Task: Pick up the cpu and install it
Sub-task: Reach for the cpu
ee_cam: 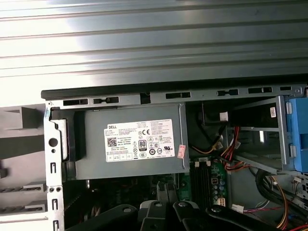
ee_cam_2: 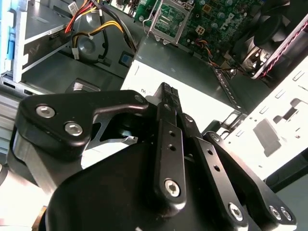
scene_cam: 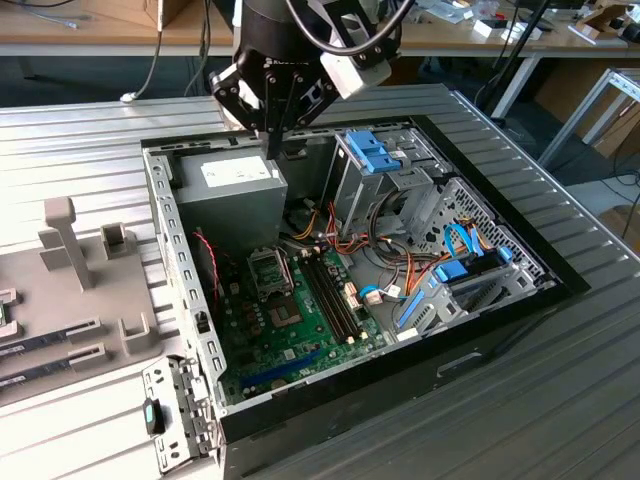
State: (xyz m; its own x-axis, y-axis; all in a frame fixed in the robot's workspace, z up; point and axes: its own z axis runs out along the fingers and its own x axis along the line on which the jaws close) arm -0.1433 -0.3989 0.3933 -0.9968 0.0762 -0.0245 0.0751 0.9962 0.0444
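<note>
Robotics lab or workshop.
An opened computer case (scene_cam: pixel 165 225) sits on a ribbed metal desk (scene_cam: pixel 540 400) beside a grey fixture tray (scene_cam: pixel 60 330); wooden benches (scene_cam: pixel 80 40) with cables (scene_cam: pixel 155 55) stand behind.

A ribbed grey metal table (scene_cam: pixel 560 380) fills the near ground, and strong light glares off its slats at the exterior view's left. Along the far side runs a wooden workbench (scene_cam: pixel 100 40) with a cable (scene_cam: pixel 157 55) hanging from it. At the far right a white-legged table (scene_cam: pixel 580 115) stands on grey floor (scene_cam: pixel 585 180), with what may be cardboard boxes (scene_cam: pixel 625 135) beneath it.
</note>
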